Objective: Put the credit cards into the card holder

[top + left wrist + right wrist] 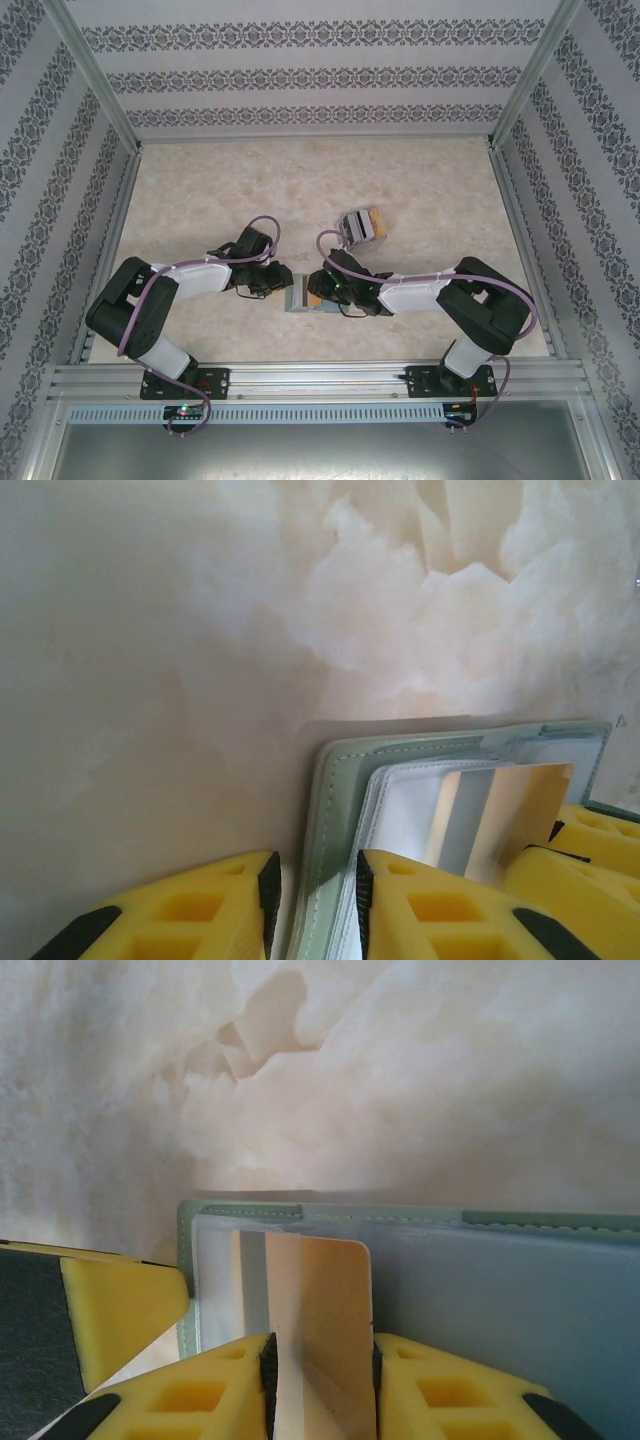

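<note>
The sage-green card holder (298,299) lies open on the table between both grippers. My left gripper (284,287) (312,900) is part open over the edge of its green cover (335,790). A tan credit card (335,1300) with a grey stripe sits against the holder's pale inner pocket (215,1260). My right gripper (318,292) (320,1380) stands open over the card. The card's right edge lies by the right pad, and its left part runs under the left finger. In the left wrist view the same card (500,805) shows in the pocket, with the right gripper's yellow fingers (590,840) beside it.
A clear plastic box with a tan end (362,226) sits behind the right gripper. Patterned walls (60,170) close in the marbled table (200,190) on three sides. An aluminium rail (320,378) carries both arm bases at the near edge.
</note>
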`<control>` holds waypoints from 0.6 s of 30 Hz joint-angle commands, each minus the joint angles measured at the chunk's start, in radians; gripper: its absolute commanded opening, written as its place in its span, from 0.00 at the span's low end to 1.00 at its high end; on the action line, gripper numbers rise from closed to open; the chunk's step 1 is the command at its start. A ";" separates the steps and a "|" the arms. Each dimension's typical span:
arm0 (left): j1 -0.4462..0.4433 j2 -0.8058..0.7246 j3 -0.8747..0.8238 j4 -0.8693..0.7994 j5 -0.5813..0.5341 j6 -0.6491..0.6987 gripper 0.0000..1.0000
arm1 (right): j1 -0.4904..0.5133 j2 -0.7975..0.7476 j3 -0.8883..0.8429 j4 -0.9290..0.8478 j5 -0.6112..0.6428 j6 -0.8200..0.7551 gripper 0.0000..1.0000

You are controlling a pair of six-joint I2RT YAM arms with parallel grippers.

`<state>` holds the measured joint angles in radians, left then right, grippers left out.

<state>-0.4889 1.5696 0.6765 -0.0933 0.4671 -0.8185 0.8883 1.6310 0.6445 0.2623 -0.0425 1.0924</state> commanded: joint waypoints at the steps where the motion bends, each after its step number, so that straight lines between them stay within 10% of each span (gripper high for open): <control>1: -0.005 0.024 -0.008 0.018 -0.008 -0.003 0.30 | 0.008 0.012 0.027 -0.112 0.009 -0.034 0.31; 18: -0.005 0.020 -0.011 0.030 0.007 -0.001 0.29 | 0.038 -0.038 0.233 -0.547 0.146 -0.130 0.42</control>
<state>-0.4889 1.5696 0.6765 -0.0933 0.4675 -0.8185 0.9169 1.6157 0.8589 -0.1925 0.0578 0.9886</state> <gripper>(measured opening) 0.290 0.417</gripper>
